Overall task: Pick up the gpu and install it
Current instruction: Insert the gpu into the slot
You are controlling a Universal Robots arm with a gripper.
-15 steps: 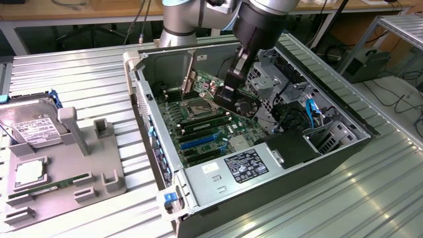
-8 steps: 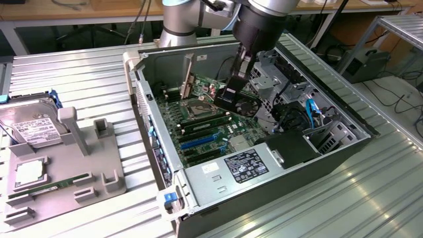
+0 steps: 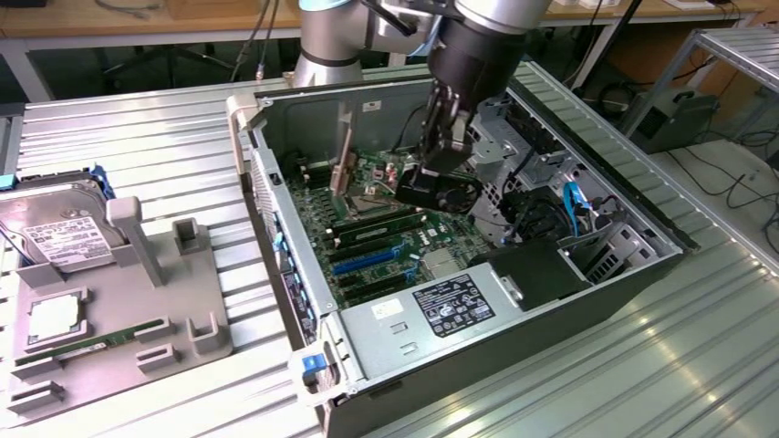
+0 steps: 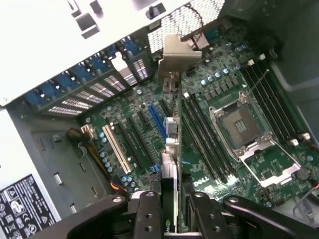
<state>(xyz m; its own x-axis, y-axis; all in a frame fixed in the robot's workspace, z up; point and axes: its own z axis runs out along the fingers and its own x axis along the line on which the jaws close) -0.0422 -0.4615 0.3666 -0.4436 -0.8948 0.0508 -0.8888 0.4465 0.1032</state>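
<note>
Matt black metal fingers [image 4: 149, 214] of the gripper [image 4: 173, 198] clasp the gpu [image 4: 171, 149], its bracket dull silver metal. Below the gripper the motherboard [image 4: 214, 92] is glossy green; the CPU socket frame [image 4: 259, 149] beside it is bright bare metal; the surrounding case [image 4: 45, 144] is matt grey sheet metal.

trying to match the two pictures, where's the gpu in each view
Exterior view: the gpu is inside the open case, just below the gripper, over the motherboard.
Wrist view: the gpu is edge-on, clamped by the gripper, its silver bracket at the far end.
Shared landmark: the power supply label.
</note>
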